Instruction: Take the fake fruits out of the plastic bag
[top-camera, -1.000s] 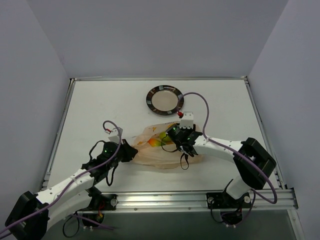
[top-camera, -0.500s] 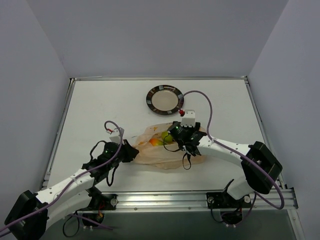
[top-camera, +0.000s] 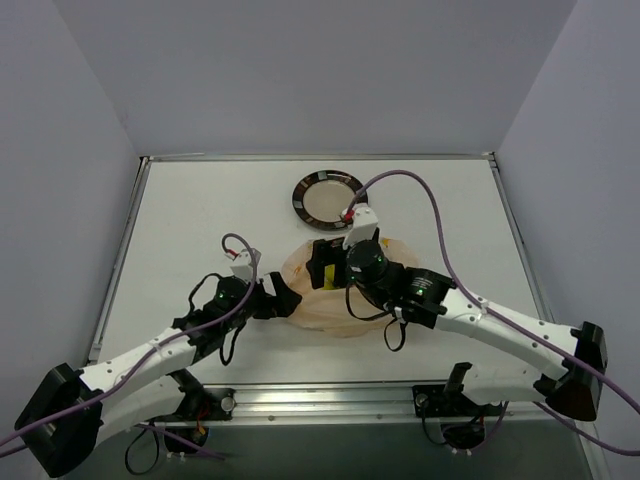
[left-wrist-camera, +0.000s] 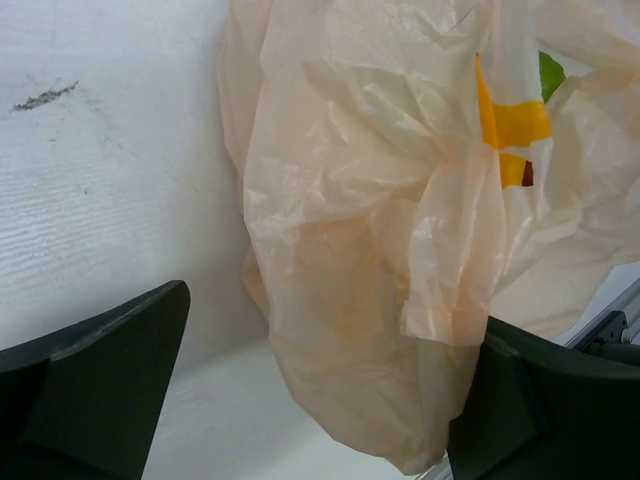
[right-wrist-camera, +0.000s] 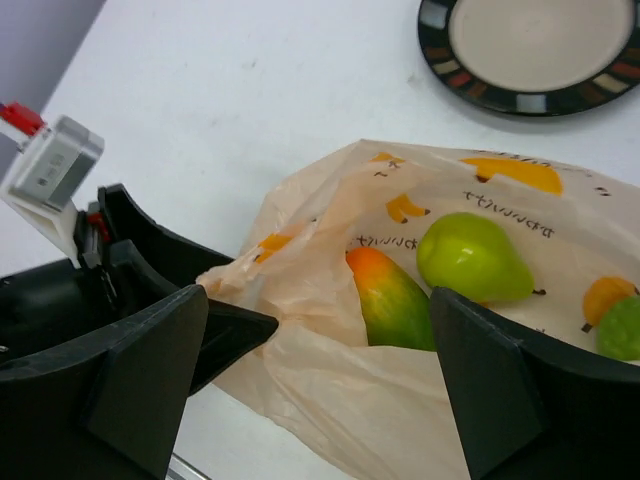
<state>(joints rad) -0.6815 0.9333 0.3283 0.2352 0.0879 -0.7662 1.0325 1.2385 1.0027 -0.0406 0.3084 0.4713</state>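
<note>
Now: left gripper (left-wrist-camera: 335, 320) fingers standing apart, plastic bag (left-wrist-camera: 350, 230) lying loose between; right gripper (right-wrist-camera: 320, 300) fingers apart, hovering over mango (right-wrist-camera: 390, 300), pear (right-wrist-camera: 470, 258). Risk: unanchored bag sliding, film bunching into pinch.

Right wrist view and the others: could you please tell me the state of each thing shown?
plastic bag, crumpled on the table, mouth open
mango-shaped fruit, in the bag, partly under a fold
pear-shaped fruit, in the bag, uncovered
round green fruit, in the bag
plate, empty
left gripper, open, bag between its fingers
right gripper, open above the bag
</note>
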